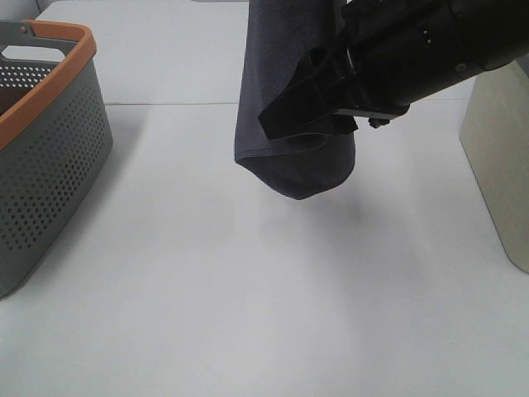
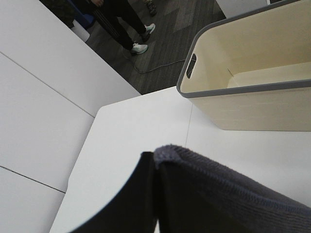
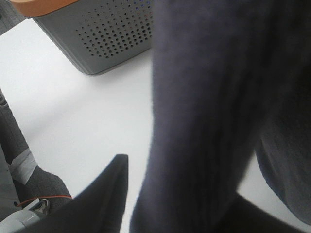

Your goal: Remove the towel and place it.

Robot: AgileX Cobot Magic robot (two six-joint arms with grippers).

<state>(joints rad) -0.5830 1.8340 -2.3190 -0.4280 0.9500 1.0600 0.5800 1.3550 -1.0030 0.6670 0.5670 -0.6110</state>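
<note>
Jaws of the right gripper (image 1: 293, 95) stand apart on either side of the hanging towel (image 1: 285, 157). The right wrist view shows a sliver of white between one finger (image 3: 109, 194) and the cloth, so there is no clamp yet. Jaws of the left gripper (image 2: 155, 162) are closed together, and the towel's hemmed edge appears pinched at their tip. That gripper is outside the exterior frame.

Scene, large to small:
- White table (image 1: 248, 314) fills the lower frame.
- Grey perforated basket (image 1: 50, 165), with an orange rim, sits at the far left edge, well apart from the cloth.
- Cream bin (image 1: 500, 165) sits at the right edge, partly cut off.
- The towel, dark charcoal, hangs in the upper centre, clear of the table. Its lower end is bunched into a rounded fold and its top runs out of the frame.
- The right arm enters from the upper right and meets the cloth about midway down the part that shows.

Step in hand, as judged: taking a second grip so the towel can be spread and laid down.

To do it well:
- Close near the side hem, not on the bunched fold.
- Hold the left grip steady so the cloth does not swing out of the jaws.
- Check that the cloth sits deep between the fingers before any pull.
- Draw the two holds apart gently, with the lower end off the table until it is over the chosen spot.

Which spot is meant cannot be told.
</note>
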